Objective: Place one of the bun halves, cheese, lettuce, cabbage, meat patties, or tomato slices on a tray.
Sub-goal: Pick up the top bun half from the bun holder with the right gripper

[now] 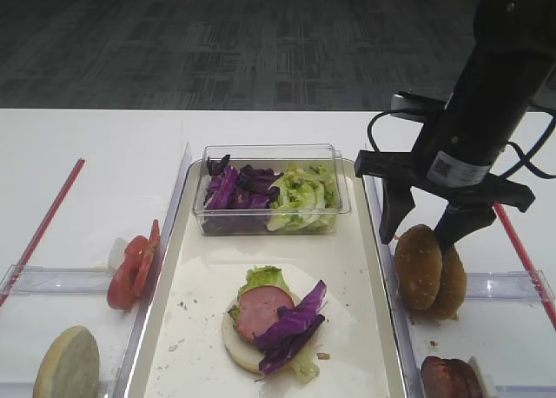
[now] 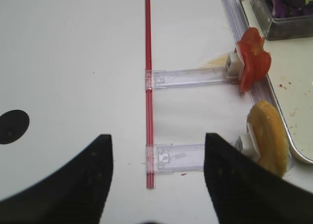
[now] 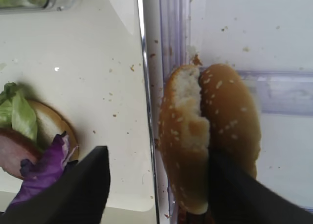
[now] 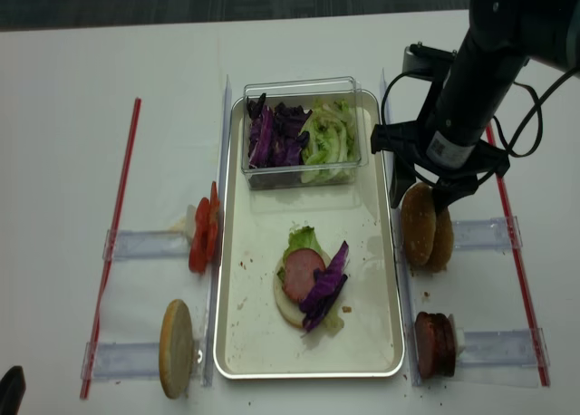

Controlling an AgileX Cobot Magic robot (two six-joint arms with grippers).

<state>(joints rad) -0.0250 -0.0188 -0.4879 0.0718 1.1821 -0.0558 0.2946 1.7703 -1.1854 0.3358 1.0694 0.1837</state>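
The right gripper (image 1: pixel 424 231) hangs with its jaws spread wide and released, straddling the near bun of 2 buns (image 1: pixel 419 266) that stand on edge just outside the right rim of the tray (image 1: pixel 365 328). In the right wrist view 1 finger sits over the tray's right edge, the other between the torn-faced bun (image 3: pixel 183 145) and the sesame top (image 3: pixel 234 121) behind it. Nothing is clamped yet.

The step in hand looks like the pick of a bun half. Which half is meant I cannot tell, since the fingers bracket the torn one. Next comes a squeeze, a lift, then a carry left to the stack (image 1: pixel 276 324) of base, lettuce, patty and cabbage near the tray's front edge.

The left gripper (image 2: pixel 157 185) hovers open over the table's left side, holding nothing.
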